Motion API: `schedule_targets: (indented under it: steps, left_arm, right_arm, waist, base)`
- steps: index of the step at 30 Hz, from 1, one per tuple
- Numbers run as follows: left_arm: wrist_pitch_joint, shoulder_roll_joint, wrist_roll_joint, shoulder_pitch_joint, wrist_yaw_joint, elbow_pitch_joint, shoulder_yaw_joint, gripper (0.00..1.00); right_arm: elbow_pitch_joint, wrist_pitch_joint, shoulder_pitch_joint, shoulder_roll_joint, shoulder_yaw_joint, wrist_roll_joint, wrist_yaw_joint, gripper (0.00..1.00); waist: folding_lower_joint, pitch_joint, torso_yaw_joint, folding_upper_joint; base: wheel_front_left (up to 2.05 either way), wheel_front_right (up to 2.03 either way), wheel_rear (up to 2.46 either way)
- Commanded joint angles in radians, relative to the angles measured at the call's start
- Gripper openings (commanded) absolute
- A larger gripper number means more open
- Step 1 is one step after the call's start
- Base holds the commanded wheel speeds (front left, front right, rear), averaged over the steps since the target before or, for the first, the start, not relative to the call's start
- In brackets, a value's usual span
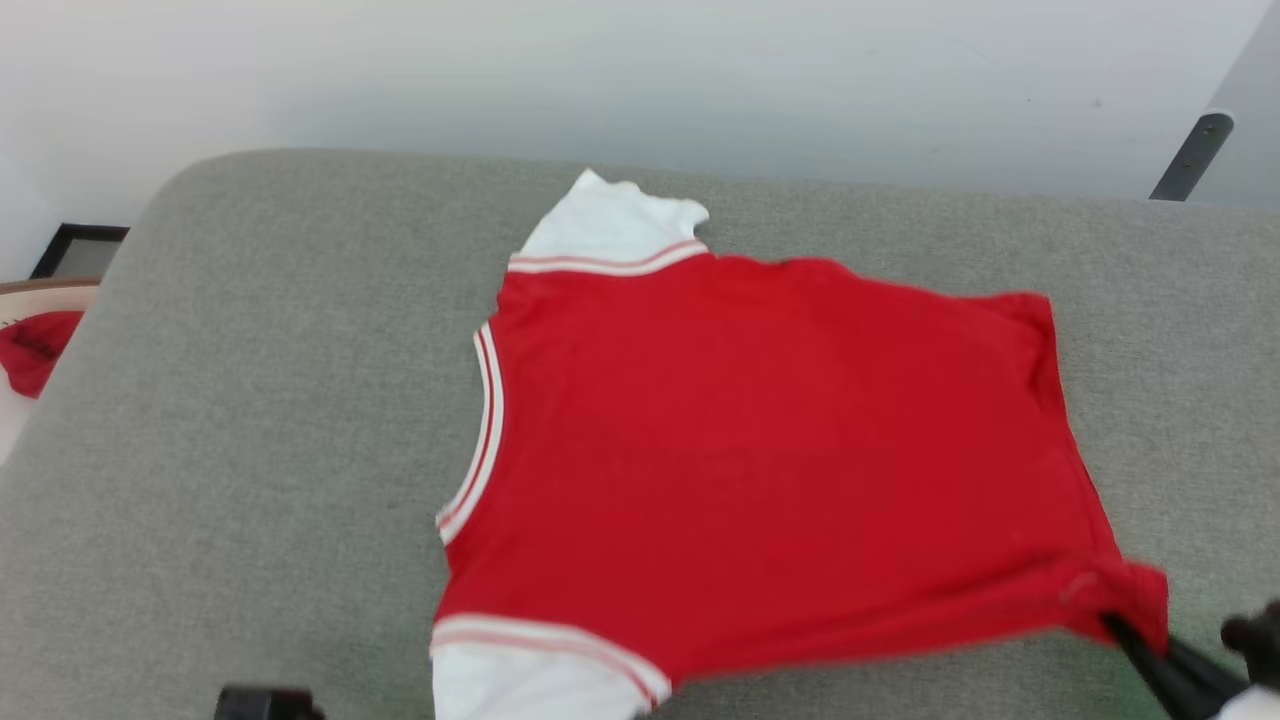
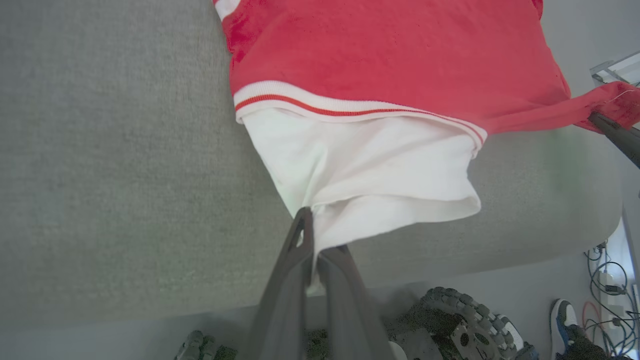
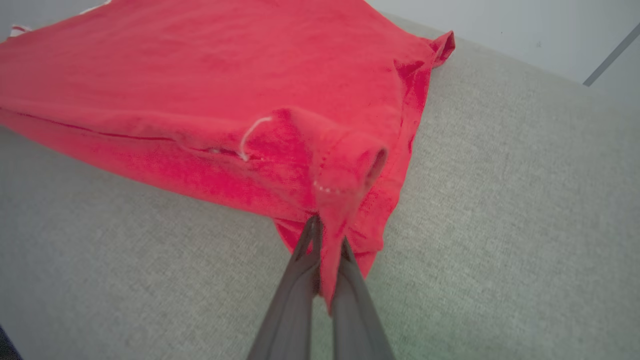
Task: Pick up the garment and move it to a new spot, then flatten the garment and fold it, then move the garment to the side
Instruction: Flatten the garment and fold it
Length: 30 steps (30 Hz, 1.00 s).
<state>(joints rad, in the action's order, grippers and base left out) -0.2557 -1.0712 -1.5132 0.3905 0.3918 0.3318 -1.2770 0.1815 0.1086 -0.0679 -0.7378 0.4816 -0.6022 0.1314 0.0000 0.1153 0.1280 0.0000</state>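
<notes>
Mid-frame in the head view, spread on the grey table (image 1: 250, 450): garment (image 1: 760, 450). Bottom-edge white sleeve (image 2: 370, 165) clamped in left tool (image 2: 320, 232); lower-right red hem corner (image 3: 345, 170) clamped in right tool (image 3: 327, 232).

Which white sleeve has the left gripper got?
The near sleeve, at the cushion's front edge; left gripper is shut on its cuff. The far sleeve lies free.

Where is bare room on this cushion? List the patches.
Widest bare patch: the grey cushion left of the garment, out to its left edge. A narrow strip runs behind it. Crowded: the near edge, where left gripper and right gripper pinch sleeve and hem corner.
</notes>
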Motion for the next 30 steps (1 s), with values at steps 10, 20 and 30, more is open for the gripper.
schedule_targets:
  steps: [10, 20, 30]
  left_arm:
    - [-0.008, -0.030, -0.061, -0.179, 0.055, 0.049, 0.085, 0.00]
    - [0.050, -0.141, 0.090, -0.041, 0.097, 0.121, 0.145, 0.00]
    - [0.279, -0.080, 0.238, 0.222, -0.056, -0.047, 0.161, 0.00]
  right_arm:
    - [-0.115, -0.026, 0.212, -0.030, -0.053, -0.065, -0.001, 0.00]
    - [-0.182, -0.083, 0.172, -0.003, -0.113, -0.090, -0.001, 0.00]
    - [-0.183, -0.230, 0.039, 0.073, -0.150, -0.057, -0.001, 0.00]
  waist:
    - [0.0000, 0.009, 0.015, 0.0000]
    - [0.0000, 0.020, -0.013, 0.0000]
    - [0.0000, 0.063, -0.053, 0.0000]
  base:
    - [0.00, 0.00, 0.00]
    - [0.00, 0.00, 0.00]
    - [0.00, 0.00, 0.00]
